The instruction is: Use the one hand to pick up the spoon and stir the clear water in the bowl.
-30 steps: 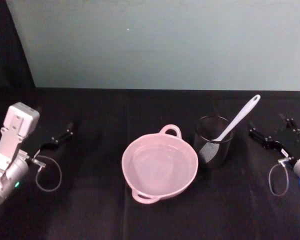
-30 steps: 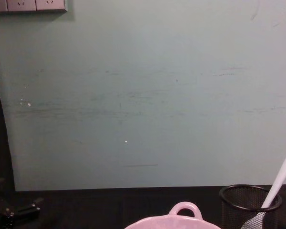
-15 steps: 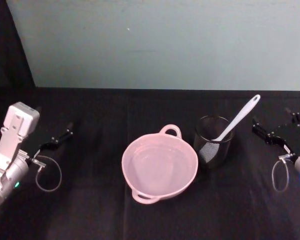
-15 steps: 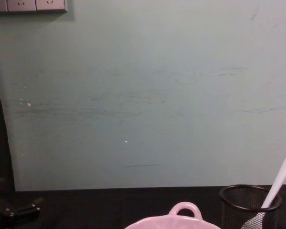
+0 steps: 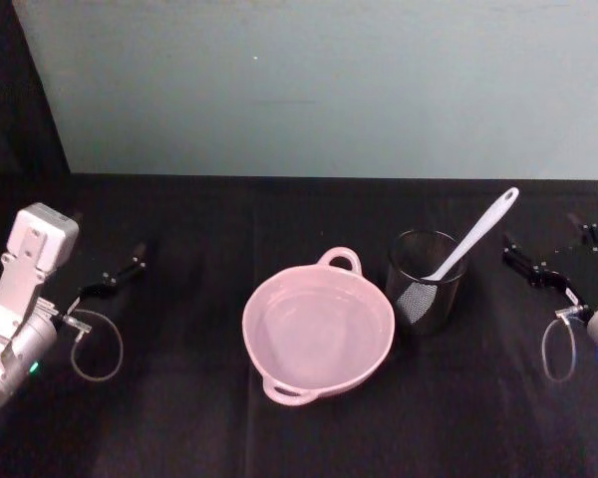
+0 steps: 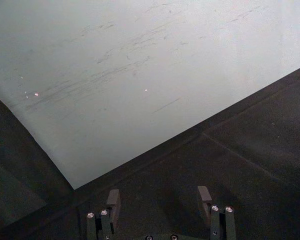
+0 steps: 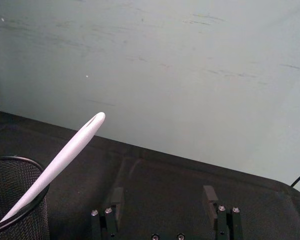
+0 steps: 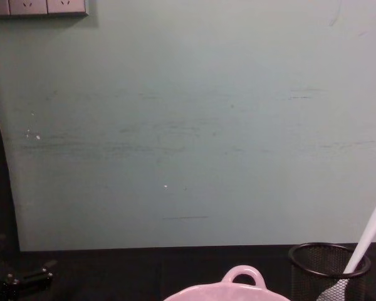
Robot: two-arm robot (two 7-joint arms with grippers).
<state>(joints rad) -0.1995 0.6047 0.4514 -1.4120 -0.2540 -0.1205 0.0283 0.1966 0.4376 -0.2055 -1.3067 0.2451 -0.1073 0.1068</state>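
Shifted a bit since a second ago: right gripper moved toward the table's right edge and slightly toward the far edge, away from the mesh cup. Settled there half a second back, barely budged since. Jaws apart.

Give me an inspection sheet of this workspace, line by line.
Surface: black cloth-covered table, dry as far as visible.
Job's things: pink bowl at centre; white spoon leaning in the black mesh cup beside it, handle toward the robot's right.
Clutter: nothing seen.
Grippers: left gripper low at the table's left, fingers open, holding nothing; right gripper right of the cup, fingers open, holding nothing.
Cables: grey loop by the left wrist; another by the right.
Surroundings: pale green wall; wall sockets.
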